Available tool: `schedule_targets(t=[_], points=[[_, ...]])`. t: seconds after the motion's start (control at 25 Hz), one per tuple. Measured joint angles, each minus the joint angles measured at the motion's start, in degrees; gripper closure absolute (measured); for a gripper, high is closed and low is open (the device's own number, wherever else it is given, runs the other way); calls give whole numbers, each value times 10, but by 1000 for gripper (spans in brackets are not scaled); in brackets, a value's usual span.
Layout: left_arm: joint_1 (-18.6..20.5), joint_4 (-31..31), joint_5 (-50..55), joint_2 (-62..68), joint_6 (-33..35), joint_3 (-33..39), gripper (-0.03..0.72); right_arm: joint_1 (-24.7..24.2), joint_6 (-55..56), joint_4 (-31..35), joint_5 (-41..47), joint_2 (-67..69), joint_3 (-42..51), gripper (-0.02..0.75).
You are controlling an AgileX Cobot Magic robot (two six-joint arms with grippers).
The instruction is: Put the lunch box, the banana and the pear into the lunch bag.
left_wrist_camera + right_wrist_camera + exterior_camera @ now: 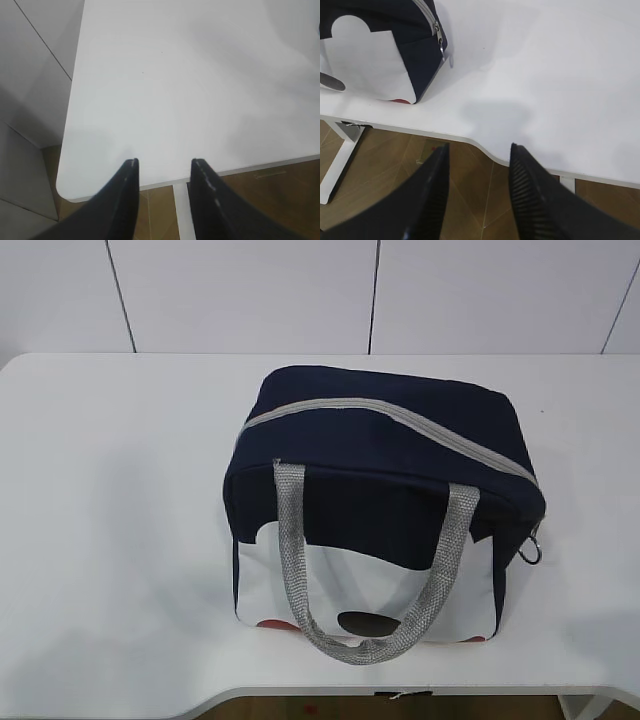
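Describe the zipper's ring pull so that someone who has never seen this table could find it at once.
On the white table stands one navy-blue lunch bag with white lower panels. Follow its grey zipper across the closed top to the bag's right end. There the ring pull hangs off the corner: the only small metal loop, unlike the wide grey webbing handles in front.

White table (120, 540) bearing lunch bag (400, 440)

left gripper (164, 167) jaws parted, right gripper (478, 152) likewise
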Motion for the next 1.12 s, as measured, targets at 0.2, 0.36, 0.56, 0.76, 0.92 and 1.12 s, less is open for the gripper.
schedule_targets(t=[0.2, 0.36, 0.56, 0.76, 0.92, 1.12], points=[[0, 0, 0, 0, 0, 0, 443, 0, 0, 0, 0, 0, 0, 412], [0, 0, 0, 0, 0, 0, 448, 0, 0, 0, 0, 0, 0, 412], [0, 0, 0, 0, 0, 0, 451, -4, 0, 0, 0, 0, 0, 412], [2, 0, 0, 0, 0, 0, 451, -21, 0, 0, 0, 0, 0, 412], [3, 0, 0, 0, 0, 0, 451, -25, 0, 0, 0, 0, 0, 412], [3, 0, 0, 0, 0, 0, 452, -30, 0, 0, 0, 0, 0, 412]])
